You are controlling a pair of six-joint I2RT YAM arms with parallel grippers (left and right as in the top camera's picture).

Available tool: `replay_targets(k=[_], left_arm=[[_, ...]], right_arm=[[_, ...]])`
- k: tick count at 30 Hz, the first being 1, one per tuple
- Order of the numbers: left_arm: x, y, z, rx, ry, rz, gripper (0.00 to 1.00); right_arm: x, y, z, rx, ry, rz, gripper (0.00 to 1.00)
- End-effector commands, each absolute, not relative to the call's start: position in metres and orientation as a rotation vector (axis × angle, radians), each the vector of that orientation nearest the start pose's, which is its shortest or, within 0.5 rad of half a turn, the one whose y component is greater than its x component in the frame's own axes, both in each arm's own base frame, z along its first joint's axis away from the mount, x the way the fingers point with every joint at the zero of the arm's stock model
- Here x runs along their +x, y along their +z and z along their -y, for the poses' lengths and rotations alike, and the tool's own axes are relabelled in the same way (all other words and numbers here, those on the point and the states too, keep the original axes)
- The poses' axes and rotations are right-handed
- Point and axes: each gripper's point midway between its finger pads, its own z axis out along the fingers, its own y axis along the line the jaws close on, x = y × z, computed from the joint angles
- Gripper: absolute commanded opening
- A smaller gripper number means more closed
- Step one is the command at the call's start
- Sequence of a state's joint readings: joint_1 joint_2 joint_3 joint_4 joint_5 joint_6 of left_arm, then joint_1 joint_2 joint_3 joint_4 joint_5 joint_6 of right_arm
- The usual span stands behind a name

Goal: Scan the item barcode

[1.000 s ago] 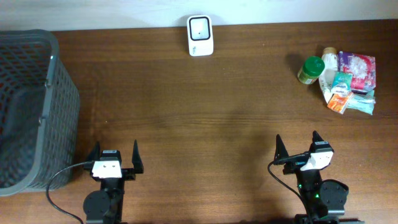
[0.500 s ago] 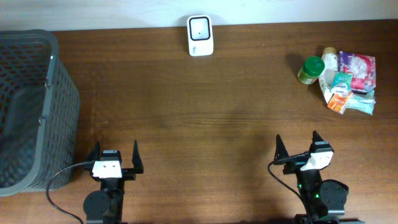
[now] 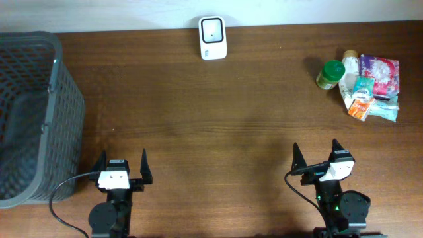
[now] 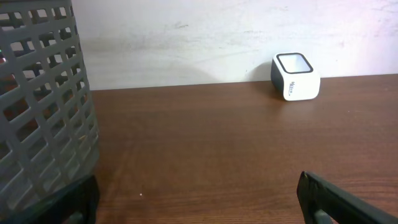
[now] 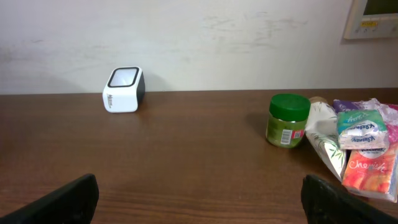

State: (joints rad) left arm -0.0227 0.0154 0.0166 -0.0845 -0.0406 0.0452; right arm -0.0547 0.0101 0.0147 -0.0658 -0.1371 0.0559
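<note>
Packets [image 3: 373, 82] and a green-lidded jar [image 3: 330, 74] lie heaped together, touching, at the far right corner of the desk [image 3: 218, 119]. The right pincer [image 3: 316, 149] sits at the near edge, well apart from them, jaws spread wide and empty. The left pincer [image 3: 123, 158] is likewise released, near the grey basket [image 3: 39, 99]. A white scanner [image 3: 213, 38] stands at the far edge, about midway across.

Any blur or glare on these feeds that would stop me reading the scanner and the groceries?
Overhead: evenly lit, sharp, no glare on the scanner or the grocery pile. Left wrist: scanner sharp; fingertips near the lens dark and soft. Right wrist: green-lidded jar crisp, fingertips dark blurs.
</note>
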Motion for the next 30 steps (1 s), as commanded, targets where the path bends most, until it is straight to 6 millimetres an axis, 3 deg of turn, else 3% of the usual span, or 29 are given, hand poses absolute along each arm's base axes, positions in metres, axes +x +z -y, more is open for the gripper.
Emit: replay_targets(k=[1,30], left_arm=[[0.2458,0.1567,-0.0024,0.026,0.058,-1.649,0.99],[0.2458,0.1567,-0.0024,0.026,0.058,-1.649,0.99]], right_arm=[[0.2458,0.1592,-0.0061,0.005,0.098,-1.636,0.99],[0.2457,0.1586,-0.0063,-0.060,0.039,-1.636,0.99]])
